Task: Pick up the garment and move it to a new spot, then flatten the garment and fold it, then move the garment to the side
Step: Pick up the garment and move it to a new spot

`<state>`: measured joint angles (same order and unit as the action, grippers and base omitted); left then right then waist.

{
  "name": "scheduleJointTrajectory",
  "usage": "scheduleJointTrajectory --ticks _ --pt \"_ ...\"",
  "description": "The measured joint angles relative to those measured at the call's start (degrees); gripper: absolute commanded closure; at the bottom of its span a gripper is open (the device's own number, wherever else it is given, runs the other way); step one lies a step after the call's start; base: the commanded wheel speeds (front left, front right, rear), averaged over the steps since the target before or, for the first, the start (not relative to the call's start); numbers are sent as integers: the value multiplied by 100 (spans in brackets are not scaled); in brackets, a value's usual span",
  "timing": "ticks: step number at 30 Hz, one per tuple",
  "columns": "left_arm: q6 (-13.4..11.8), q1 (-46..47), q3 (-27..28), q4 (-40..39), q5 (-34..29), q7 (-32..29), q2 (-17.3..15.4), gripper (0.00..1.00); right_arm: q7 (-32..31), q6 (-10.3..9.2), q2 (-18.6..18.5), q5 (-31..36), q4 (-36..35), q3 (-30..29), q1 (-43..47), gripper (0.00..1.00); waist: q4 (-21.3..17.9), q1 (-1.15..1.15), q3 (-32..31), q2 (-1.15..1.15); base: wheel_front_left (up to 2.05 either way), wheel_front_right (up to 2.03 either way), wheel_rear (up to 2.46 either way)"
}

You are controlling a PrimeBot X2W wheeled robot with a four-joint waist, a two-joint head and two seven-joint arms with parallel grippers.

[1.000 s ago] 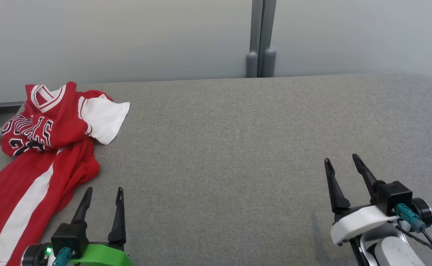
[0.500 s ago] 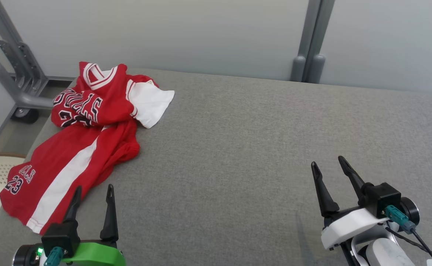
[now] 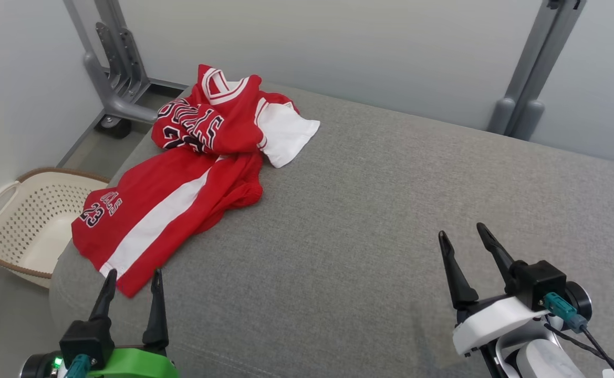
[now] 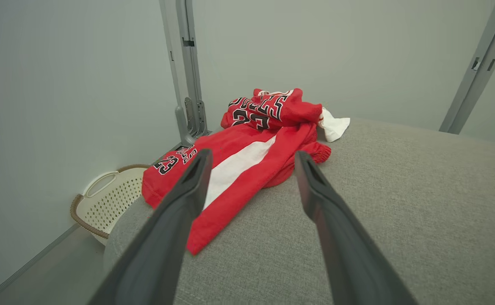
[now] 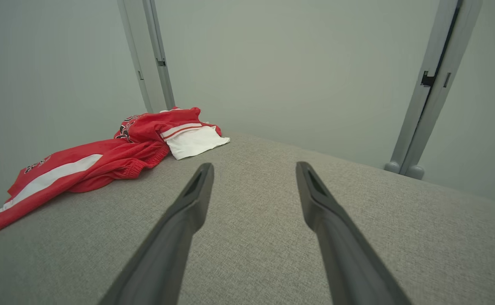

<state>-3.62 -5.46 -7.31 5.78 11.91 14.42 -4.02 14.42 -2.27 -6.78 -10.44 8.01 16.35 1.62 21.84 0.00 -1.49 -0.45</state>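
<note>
Your left end effector (image 3: 133,274), wide open and empty like the right end effector (image 3: 462,232), sits just short of the crumpled red-and-white jersey garment (image 3: 180,194), which stretches away along the grey fabric table's (image 3: 364,210) left edge.

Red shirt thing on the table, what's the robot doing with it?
The robot hasn't picked it up yet. The red garment lies crumpled along the left end of the grey table. The left tool hangs open right by its near corner, and the right tool is open too, over bare table off to the right. Neither holds anything. A pale basket sits on the floor beside the table.
</note>
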Motion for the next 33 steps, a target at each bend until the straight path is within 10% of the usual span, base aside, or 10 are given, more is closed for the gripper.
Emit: scheduleJointTrajectory --ticks 33 --pt "15 1950 334 770 407 -609 27 0 -156 152 -610 513 -638 -30 -980 0 -434 0 1464 0 0 0 0"
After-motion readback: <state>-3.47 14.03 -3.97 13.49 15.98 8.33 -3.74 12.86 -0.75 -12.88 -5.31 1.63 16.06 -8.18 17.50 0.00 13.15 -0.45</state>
